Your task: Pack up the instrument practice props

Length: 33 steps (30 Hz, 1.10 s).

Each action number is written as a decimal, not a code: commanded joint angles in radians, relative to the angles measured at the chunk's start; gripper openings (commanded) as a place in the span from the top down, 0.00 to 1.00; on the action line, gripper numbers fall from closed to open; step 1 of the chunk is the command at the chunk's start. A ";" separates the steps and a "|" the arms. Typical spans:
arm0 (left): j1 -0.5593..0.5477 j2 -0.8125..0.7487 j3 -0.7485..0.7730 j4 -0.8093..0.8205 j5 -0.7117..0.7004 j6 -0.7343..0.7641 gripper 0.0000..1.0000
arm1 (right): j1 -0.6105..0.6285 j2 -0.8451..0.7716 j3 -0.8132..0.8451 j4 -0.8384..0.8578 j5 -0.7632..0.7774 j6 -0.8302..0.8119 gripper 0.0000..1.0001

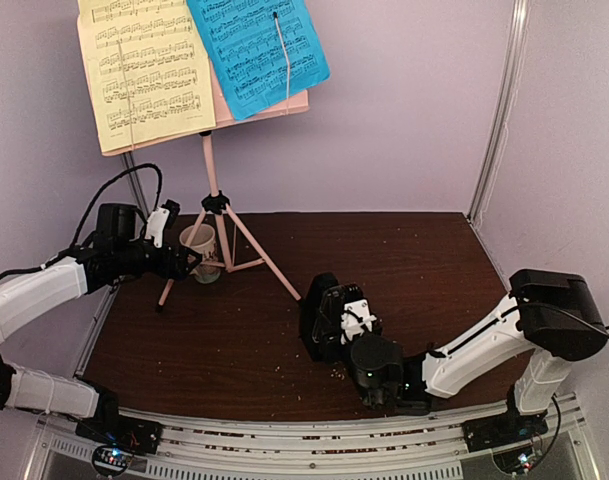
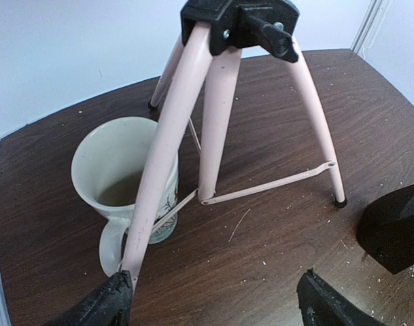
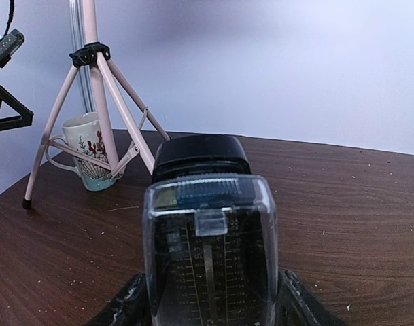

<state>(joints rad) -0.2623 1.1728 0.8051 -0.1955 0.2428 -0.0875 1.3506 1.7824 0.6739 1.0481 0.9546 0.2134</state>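
Table: dark brown wooden top (image 1: 414, 260) scattered with pale crumbs, lilac walls behind and to the sides.
Music stand: pink music stand (image 1: 211, 165), upright at the back left of the table, tripod legs spread from a black hub (image 2: 237, 24).
Stand desk: at the top of the pole, tilted back, carrying both sets of pages side by side.
Yellow sheet music: yellow pages (image 1: 144, 70) on the left half of the desk, printed staves facing out.
Blue sheet music: blue pages (image 1: 256, 50) on the right half, skewed, with one corner hanging past the desk's right edge.
Mug: beige mug (image 2: 115, 163) with a red plant print, upright inside the spread of the tripod legs, handle towards the left arm. The near leg (image 2: 169, 142) crosses in front of it in the left wrist view.
Metronome: black pyramid metronome (image 3: 207, 251) under its clear plastic cover, standing mid-table, right beside the foot of the stand's right leg.
Left gripper: left gripper (image 2: 217, 305) is low beside the mug, with its jaws spread wide and nothing between them. One fingertip (image 2: 118, 299) is right at the lower end of the near leg; contact cannot be told.
Right gripper: right gripper (image 3: 210, 309) is clamped on the metronome, one finger against each side of the clear cover low down.
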 commanded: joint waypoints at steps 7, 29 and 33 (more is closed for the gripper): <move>0.007 0.004 -0.014 0.038 0.013 0.008 0.13 | 0.003 0.032 0.024 -0.113 -0.007 0.009 0.44; 0.006 -0.002 -0.015 0.035 0.011 0.007 0.13 | -0.012 -0.020 0.037 -0.181 -0.031 -0.034 0.00; 0.006 -0.011 -0.015 0.034 0.004 0.007 0.13 | -0.012 -0.071 0.023 -0.193 -0.039 -0.071 0.00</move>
<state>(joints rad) -0.2623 1.1728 0.7963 -0.1955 0.2462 -0.0875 1.3411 1.7771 0.7090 0.8688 0.9115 0.1837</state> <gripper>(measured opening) 0.872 0.999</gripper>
